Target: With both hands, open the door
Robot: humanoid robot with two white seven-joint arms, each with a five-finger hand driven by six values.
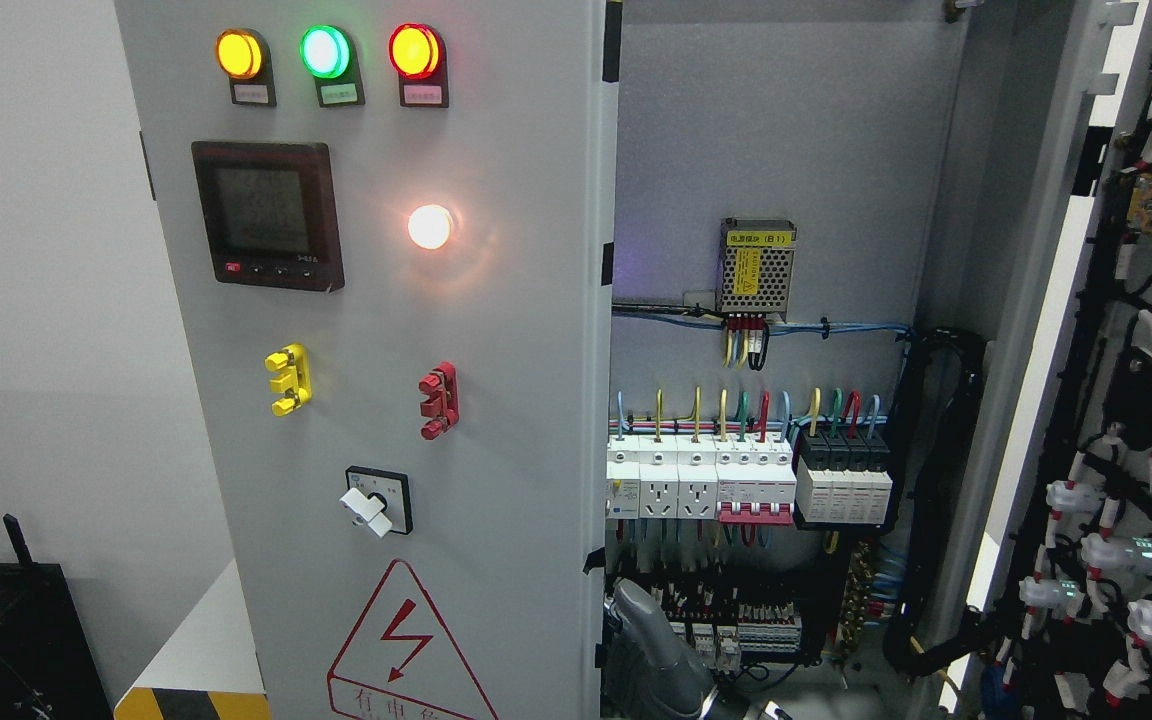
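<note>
Right of the partly open grey metal panel door [376, 400], the cabinet stands open; grey robot arm [651, 640] below, fingers' state untellable.

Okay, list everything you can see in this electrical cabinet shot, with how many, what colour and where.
Left door: one, grey, partly open, left half.
Right door: one, grey, swung open at right, wiring on its inner face.
Indicator lamps: three, amber, green, red, top of left door.
White lamp: one, lit, mid door.
Meter: one, black, beside it.
Handles: two, yellow and red.
Rotary switch: one, white knob.
Warning triangle: one, red, bottom.
Power supply: one, metal, back panel.
Breakers: one row, white.
Robot arm: one, grey, bottom centre; side unclear.
</note>
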